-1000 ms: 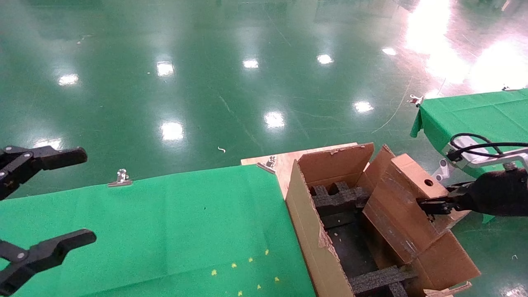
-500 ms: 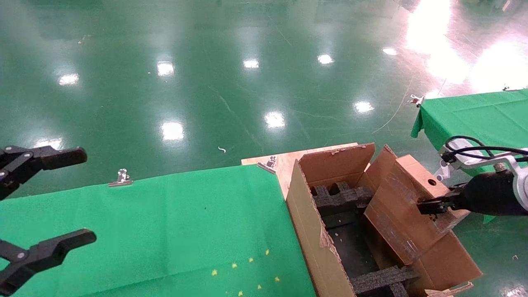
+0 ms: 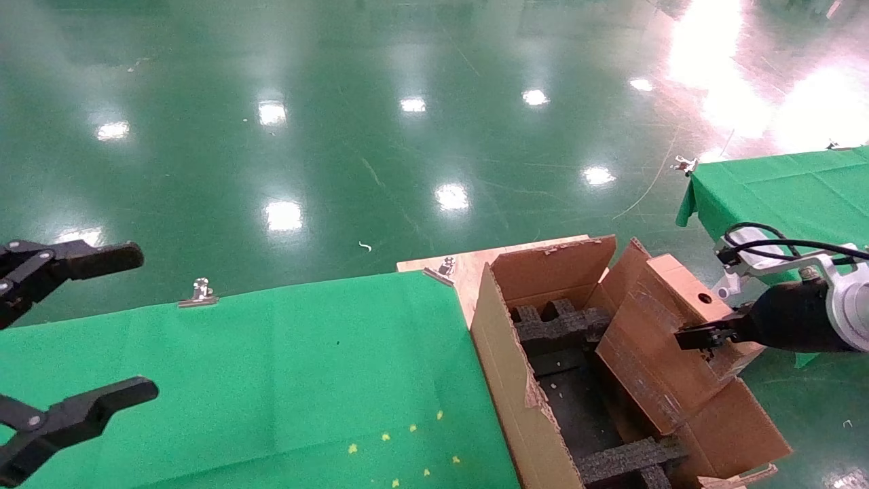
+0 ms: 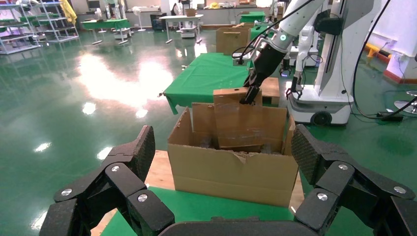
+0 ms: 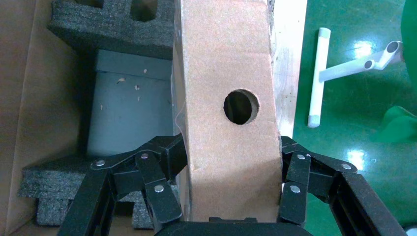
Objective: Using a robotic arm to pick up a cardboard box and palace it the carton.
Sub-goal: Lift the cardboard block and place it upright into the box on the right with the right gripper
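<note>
The cardboard box (image 3: 648,353), brown with a round hole in its narrow face, hangs tilted over the right side of the carton (image 3: 502,367), its lower end down inside. My right gripper (image 3: 699,327), on the white arm with the black wrist, is shut on the box's upper end. In the right wrist view its fingers (image 5: 164,162) clamp both broad sides of the box (image 5: 226,64) below the hole. Black foam inserts (image 3: 557,326) lie in the carton. My left gripper (image 3: 146,322) is open and empty at the far left, above the green table.
The carton stands on a wooden board (image 3: 468,268) beside the green-clothed table (image 3: 271,380), which has metal clips (image 3: 198,293) at its edge. A second green table (image 3: 781,190) is at the right. A white pipe frame (image 5: 344,69) lies on the floor beside the carton.
My right gripper has shifted a little left with the box, bringing it slightly further over the carton. My left gripper has not moved.
</note>
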